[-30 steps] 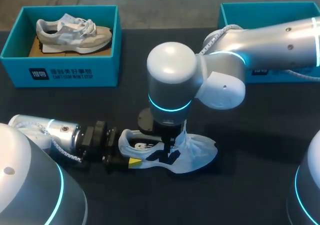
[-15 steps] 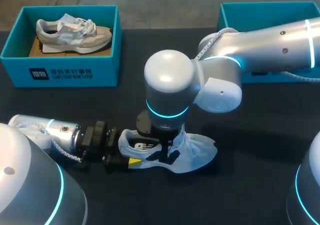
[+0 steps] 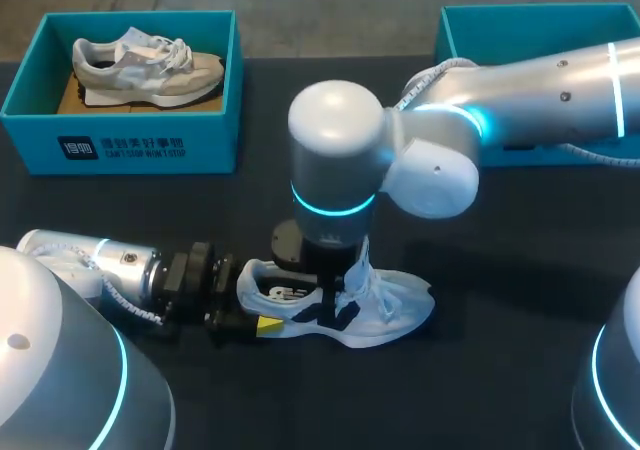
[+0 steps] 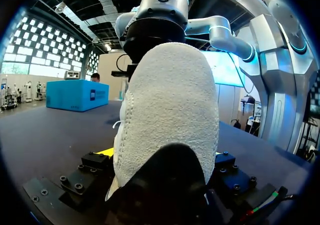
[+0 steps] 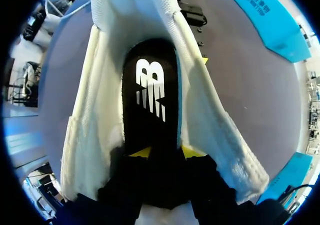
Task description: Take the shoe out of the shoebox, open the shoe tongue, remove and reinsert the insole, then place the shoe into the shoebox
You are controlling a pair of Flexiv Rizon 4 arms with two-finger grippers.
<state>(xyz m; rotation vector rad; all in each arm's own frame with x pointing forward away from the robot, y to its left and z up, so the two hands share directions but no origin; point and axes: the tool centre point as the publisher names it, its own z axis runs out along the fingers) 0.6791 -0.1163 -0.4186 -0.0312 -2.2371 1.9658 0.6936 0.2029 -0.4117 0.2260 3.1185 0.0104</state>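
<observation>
You are in the middle of the job, at the insole step. The shoe (image 3: 395,305) is out of its box and lies on its sole on the bench (image 3: 500,370), toe toward your right side, well apart from both boxes. Your left pincer (image 3: 258,322) is clenched on the heel and braces the shoe low against the bench. Your right pincer (image 5: 166,152) comes straight down into the shoe's mouth. In its wrist view the upper is spread wide, so the tongue step looks done. The black insole (image 5: 150,90) lies along the inside, and the two yellow tips press on its near end from either side, so I read this pincer as grasping the insole. From this moment alone you cannot tell whether the insole is on its way out or being seated again. Either way, finishing that step and boxing the shoe remain. The far left shoebox (image 3: 120,145) already holds another shoe (image 3: 145,60); the far right shoebox (image 3: 540,20) is partly hidden by your right arm.
</observation>
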